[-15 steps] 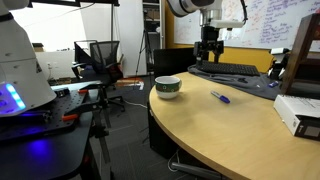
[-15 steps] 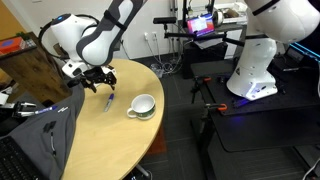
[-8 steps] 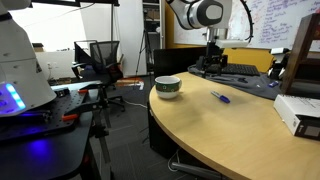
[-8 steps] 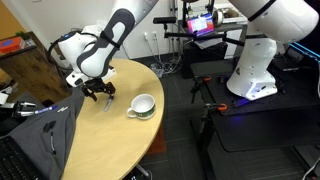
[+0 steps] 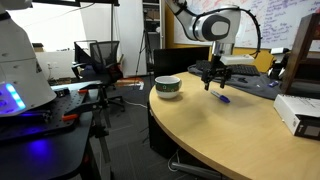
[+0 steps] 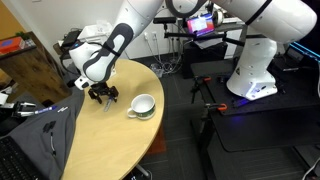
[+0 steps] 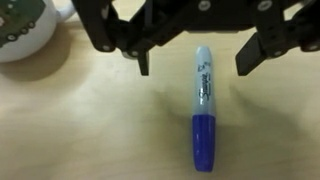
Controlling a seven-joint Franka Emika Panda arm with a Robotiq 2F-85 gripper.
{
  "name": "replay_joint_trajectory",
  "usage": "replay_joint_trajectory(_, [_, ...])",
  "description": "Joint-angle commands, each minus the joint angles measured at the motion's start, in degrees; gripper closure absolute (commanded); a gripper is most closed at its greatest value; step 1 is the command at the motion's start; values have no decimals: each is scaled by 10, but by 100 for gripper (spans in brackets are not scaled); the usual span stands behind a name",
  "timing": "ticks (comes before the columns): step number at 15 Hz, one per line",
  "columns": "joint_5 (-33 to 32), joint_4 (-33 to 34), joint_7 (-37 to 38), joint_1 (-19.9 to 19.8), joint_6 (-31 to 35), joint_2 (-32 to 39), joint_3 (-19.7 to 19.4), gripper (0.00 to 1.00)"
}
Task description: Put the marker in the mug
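Even indoor light in both exterior views; the wrist view is soft, edges blurred.

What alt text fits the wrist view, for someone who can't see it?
A thin marker with a pale grey barrel and blue cap lies on a light wooden table, its pale end between the fingers of the open black end effector. A white mug with a green pattern sits in the upper left corner.
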Motion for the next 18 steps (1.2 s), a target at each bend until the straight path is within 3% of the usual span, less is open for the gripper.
replay_joint_trajectory(1, [13,47,-14,-4,-25,30,11,7])
replay_joint_trajectory(2, [14,54,-14,-4,-27,35,13,8])
replay_joint_trajectory(3, [14,61,-12,-3,-30,41,13,22])
replay_joint_trajectory(5, [15,73,-11,-2,-36,51,13,25])
replay_joint_trajectory(8, [16,89,-9,-1,-48,64,13,57])
replay_joint_trajectory(14, [33,103,-21,-9,-70,67,25,100])
replay_joint_trajectory(15, [38,100,-24,-12,-77,64,27,94])
replay_joint_trajectory(18, [63,86,-83,-34,-122,46,54,94])
